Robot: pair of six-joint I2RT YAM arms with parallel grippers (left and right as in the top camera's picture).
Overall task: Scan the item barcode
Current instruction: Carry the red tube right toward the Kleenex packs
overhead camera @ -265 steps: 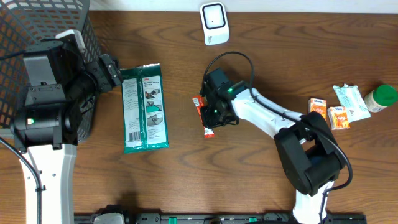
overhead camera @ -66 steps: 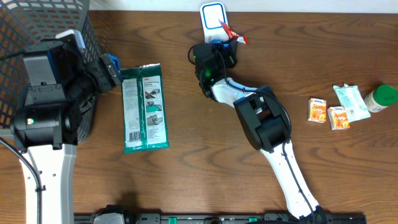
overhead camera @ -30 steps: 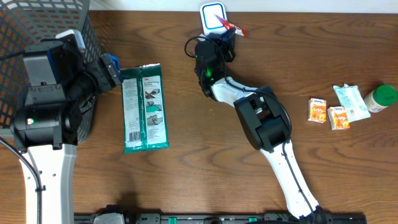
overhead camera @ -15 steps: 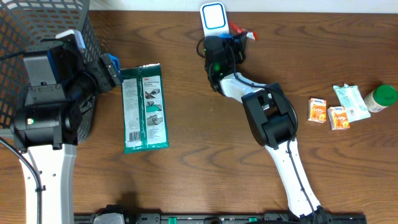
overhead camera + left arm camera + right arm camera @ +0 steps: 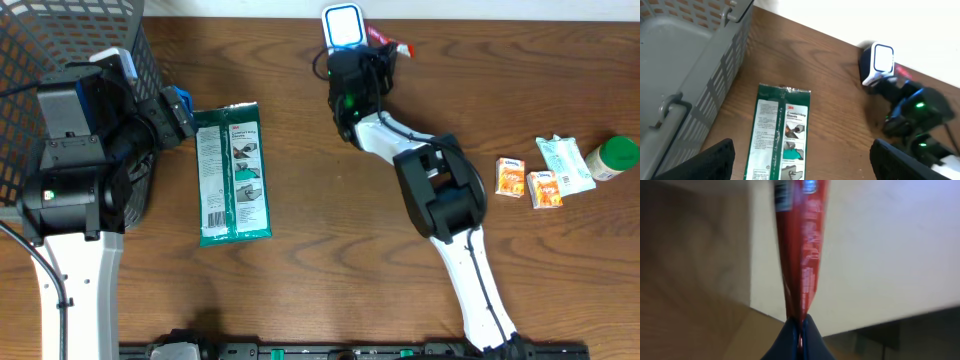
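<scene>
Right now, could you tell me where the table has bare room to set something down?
Bare wood lies between the flat green packet and the right arm, and in front of the orange cartons. It is crowded around the white scanner.

Dark brown wooden table (image 5: 300,300), pale plain wall (image 5: 850,20) behind its far edge, soft even light
</scene>
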